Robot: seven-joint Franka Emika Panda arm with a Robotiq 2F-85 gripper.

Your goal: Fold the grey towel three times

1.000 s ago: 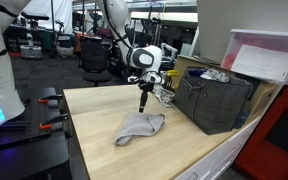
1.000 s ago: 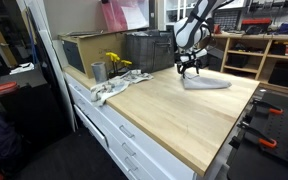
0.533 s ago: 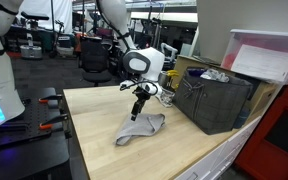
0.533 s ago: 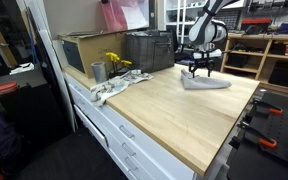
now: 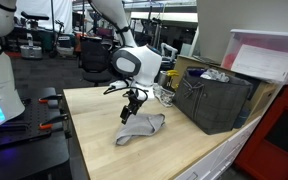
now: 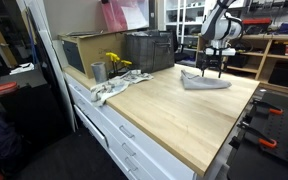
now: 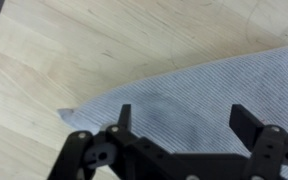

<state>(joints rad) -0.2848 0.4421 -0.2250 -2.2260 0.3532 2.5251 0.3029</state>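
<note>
Grey towel point(image 5: 142, 128) lies on the light wood table point(image 5: 92, 108), bunched into a rough wedge with one end tapering to a point. In an exterior view the same towel point(image 6: 206, 83) sits flat near the table's point(image 6: 174, 115) far end, well apart from the clutter on the opposite side. Your gripper point(image 5: 132, 108) hangs just above the towel, not touching it. Jaws are spread wide with nothing between them, so you're holding nothing. In an exterior view the gripper point(image 6: 210, 72) points down over the cloth, with a gap showing under the fingertips. In the wrist view the gripper point(image 7: 184, 122) looks straight down. Both black fingers point(image 7: 246, 122) frame the ribbed grey towel point(image 7: 184, 85), whose pointed corner runs out left onto bare wood. I can't tell from the pictures how many layers the towel has.

Dark grey bin point(image 5: 216, 100) stands on the table near the towel, apart from it. In an exterior view the bin point(image 6: 149, 50) sits at the back beside a cardboard box point(image 6: 84, 48). In front of them are yellow flowers point(image 6: 116, 62), a metal cup point(image 6: 99, 71) and a crumpled pale rag point(image 6: 109, 90), which lies at the table edge. White drawers point(image 6: 119, 135) run under the tabletop.
</note>
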